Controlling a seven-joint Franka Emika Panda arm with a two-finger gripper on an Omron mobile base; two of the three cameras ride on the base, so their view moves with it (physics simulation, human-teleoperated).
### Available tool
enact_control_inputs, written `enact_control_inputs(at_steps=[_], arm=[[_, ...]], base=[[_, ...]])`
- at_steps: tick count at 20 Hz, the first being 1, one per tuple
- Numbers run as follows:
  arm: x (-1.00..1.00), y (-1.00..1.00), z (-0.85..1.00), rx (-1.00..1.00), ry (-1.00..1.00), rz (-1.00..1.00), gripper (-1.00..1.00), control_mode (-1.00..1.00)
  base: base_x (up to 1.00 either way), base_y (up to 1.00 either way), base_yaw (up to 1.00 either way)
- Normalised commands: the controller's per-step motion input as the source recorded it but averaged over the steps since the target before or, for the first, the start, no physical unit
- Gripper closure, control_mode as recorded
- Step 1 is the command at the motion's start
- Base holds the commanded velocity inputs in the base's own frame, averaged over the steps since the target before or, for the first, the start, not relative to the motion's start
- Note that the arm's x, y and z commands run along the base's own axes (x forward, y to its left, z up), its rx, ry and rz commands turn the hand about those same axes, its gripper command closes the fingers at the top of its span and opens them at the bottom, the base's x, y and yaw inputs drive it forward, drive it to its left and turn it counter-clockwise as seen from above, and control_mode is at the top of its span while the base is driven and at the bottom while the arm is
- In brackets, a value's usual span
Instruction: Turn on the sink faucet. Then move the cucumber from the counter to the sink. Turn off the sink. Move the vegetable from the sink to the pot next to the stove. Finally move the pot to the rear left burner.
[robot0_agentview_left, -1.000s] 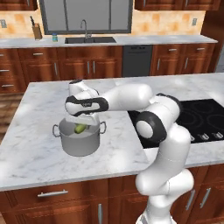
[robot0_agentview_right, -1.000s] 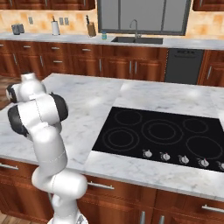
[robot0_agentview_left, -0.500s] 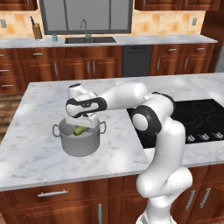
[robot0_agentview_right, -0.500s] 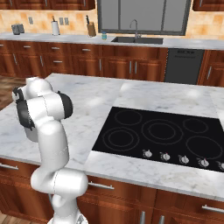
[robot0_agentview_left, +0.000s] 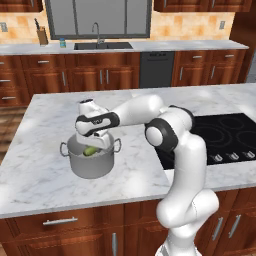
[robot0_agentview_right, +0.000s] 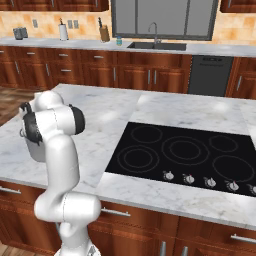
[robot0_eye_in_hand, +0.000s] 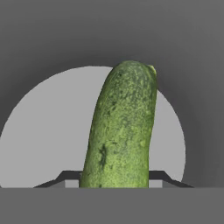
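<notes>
The grey pot (robot0_agentview_left: 90, 162) stands on the white marble counter (robot0_agentview_left: 40, 180), left of the black stove (robot0_agentview_left: 230, 135). My gripper (robot0_agentview_left: 96, 142) reaches down into the pot's mouth, shut on the green cucumber (robot0_agentview_left: 90, 150). In the hand view the cucumber (robot0_eye_in_hand: 120, 127) stands lengthwise between my gripper's (robot0_eye_in_hand: 112, 180) dark tips, over the pot's pale round bottom (robot0_eye_in_hand: 52, 131). In the right base view my arm covers most of the pot (robot0_agentview_right: 30, 149). The sink (robot0_agentview_left: 103, 46) and its faucet (robot0_agentview_left: 97, 32) are on the far counter; I see no water running.
A knife block (robot0_agentview_left: 42, 36) and a small bottle (robot0_agentview_left: 63, 43) stand left of the sink. The stove (robot0_agentview_right: 185, 152) has several ring burners and a row of knobs (robot0_agentview_right: 200, 179) along its front. A dark dishwasher front (robot0_agentview_left: 156, 69) sits below the far counter.
My hand has sunk a little lower into the pot with the cucumber in its grip. The pot has stayed where it was.
</notes>
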Motion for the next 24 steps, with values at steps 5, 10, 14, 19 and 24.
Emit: enact_control_inputs(at_steps=[5, 10, 14, 19, 24], arm=[[0.13, 0.1, -0.21, 0.0, 0.01, -0.06, -1.0, -1.0], [-0.03, 0.01, -0.02, 0.0, -0.01, -0.06, -1.0, -1.0], [-0.45, -0.01, 0.13, 0.0, -0.08, -0.09, -1.0, -1.0], [-0.41, -0.17, 0.28, 0.0, -0.08, -0.09, -1.0, -1.0], [-0.45, -0.47, 0.37, 0.0, -0.07, -0.11, -1.0, -1.0]], base=[[0.0, 0.0, 0.0], [0.0, 0.0, 0.0], [0.0, 0.0, 0.0], [0.0, 0.0, 0.0], [0.0, 0.0, 0.0]])
